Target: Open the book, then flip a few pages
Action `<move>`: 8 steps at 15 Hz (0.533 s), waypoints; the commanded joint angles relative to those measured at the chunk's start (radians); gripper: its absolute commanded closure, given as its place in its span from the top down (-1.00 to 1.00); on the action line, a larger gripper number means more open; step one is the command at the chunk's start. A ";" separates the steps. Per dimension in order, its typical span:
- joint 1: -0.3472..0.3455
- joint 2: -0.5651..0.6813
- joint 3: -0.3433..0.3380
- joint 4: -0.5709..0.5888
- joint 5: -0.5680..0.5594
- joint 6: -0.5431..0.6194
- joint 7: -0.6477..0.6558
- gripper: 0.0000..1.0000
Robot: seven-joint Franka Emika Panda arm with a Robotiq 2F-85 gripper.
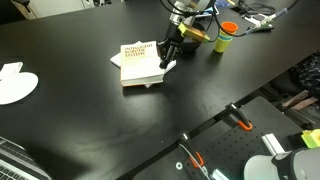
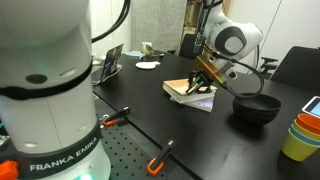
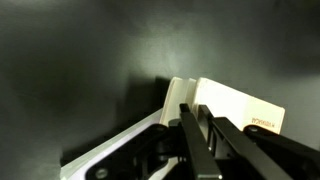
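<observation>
toward the far edge of the black worktop (image 1: pixel 80 130) lies the book (image 1: pixel 140 62), flat, cream cover up, reddish lettering showing, well apart from the white disc (image 1: pixel 12 85) by a side edge. my claw (image 1: pixel 166 60) is at the book's edge nearest the coloured cups (image 1: pixel 225 38). in the wrist view my two dark fingers (image 3: pixel 190 130) sit almost together, and look pinched on the cover's rim where cream cover meets white pages (image 3: pixel 170 97), though anything between them is too thin to see. i judge the step to be opening the book, cover not yet turned. next calls for lifting that rim in an arc toward the spine, gently, so the book does not drag.
</observation>
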 commanded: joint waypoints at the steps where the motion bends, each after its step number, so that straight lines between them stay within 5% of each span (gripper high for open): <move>1: -0.015 -0.058 0.012 -0.012 0.010 -0.035 0.037 -0.78; 8: -0.012 -0.122 0.013 -0.016 0.035 -0.109 0.036 -0.74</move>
